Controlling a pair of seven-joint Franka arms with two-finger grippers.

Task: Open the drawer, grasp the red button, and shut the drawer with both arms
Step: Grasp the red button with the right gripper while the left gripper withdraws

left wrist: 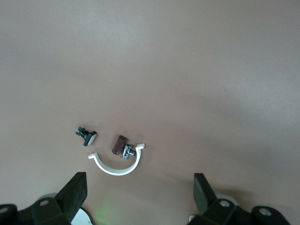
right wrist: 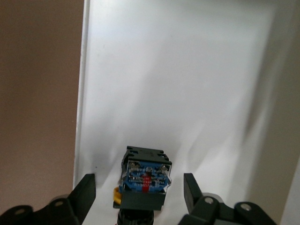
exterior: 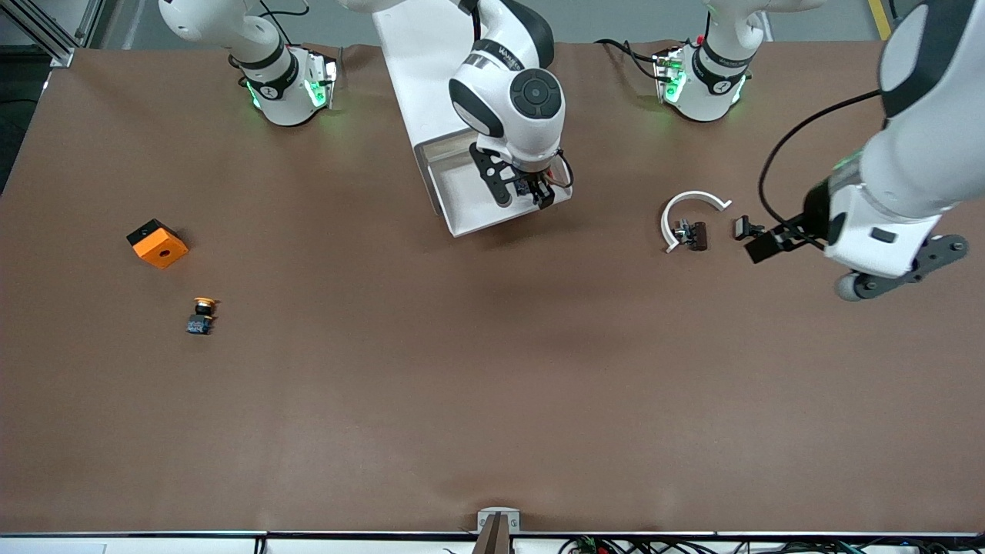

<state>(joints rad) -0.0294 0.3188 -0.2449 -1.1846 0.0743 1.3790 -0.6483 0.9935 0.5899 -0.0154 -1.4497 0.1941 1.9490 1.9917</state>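
A robotics lab: two white arm bases (exterior: 283, 81) (exterior: 704, 77) with green status lights are bolted along the top of the frame onto a table (exterior: 492, 400) covered in plain brown sheet. Aluminium framing (exterior: 46, 35) shows at upper left, and loose cables (exterior: 692, 545) run along the bottom edge.

A high front camera is facing the arms' bases across the whole counter (exterior: 492, 400), while each wrist camera is looking down closely past its own pincer, the right into the open drawer (right wrist: 187, 93), the left at the white half ring (left wrist: 117, 166), both also showing in front.
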